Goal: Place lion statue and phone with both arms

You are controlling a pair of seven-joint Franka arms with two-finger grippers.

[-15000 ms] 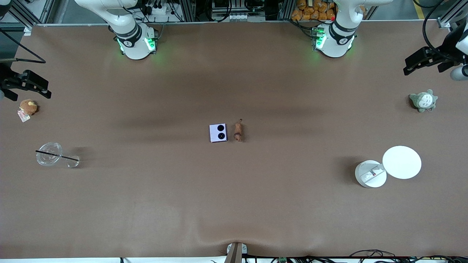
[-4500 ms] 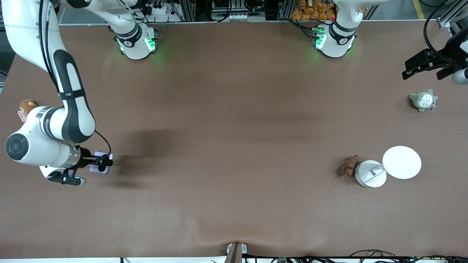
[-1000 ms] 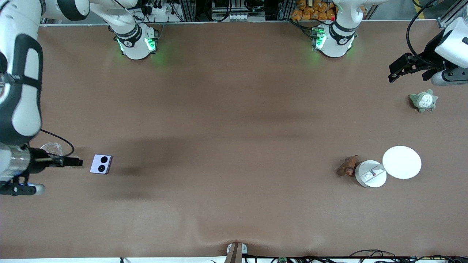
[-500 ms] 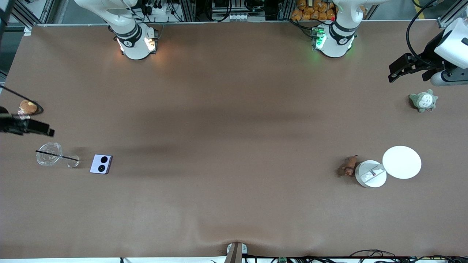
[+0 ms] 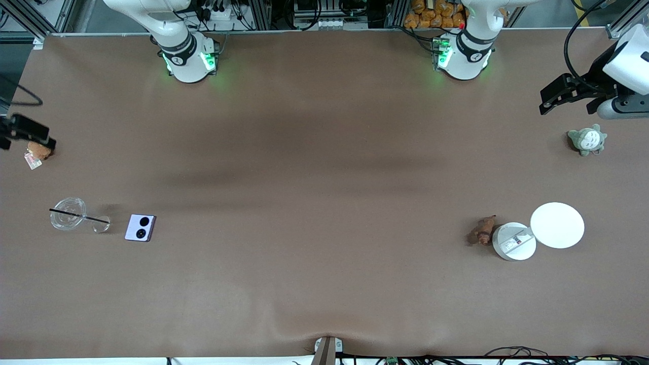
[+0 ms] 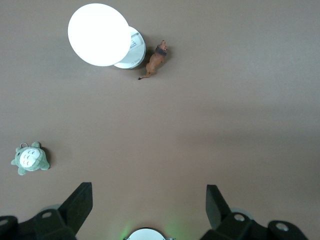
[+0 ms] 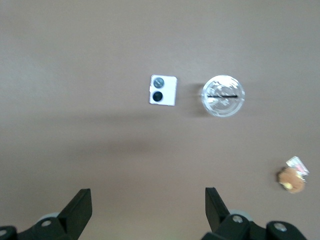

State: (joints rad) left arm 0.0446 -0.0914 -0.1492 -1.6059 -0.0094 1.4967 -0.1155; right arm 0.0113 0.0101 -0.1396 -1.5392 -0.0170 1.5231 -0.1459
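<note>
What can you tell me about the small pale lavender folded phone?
The small, nearly square, pale lavender-white folded phone lies flat on the brown table, toward the right arm's end, its two round black camera lenses facing up. It sits slightly askew beside the clear glass cup with a black straw, apart from it. No hand touches it.

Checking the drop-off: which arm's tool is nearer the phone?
Right. The right tool hangs beside the brown plush toy at the phone's end of the table; the left tool is at the other end, above the grey-green plush.
</note>
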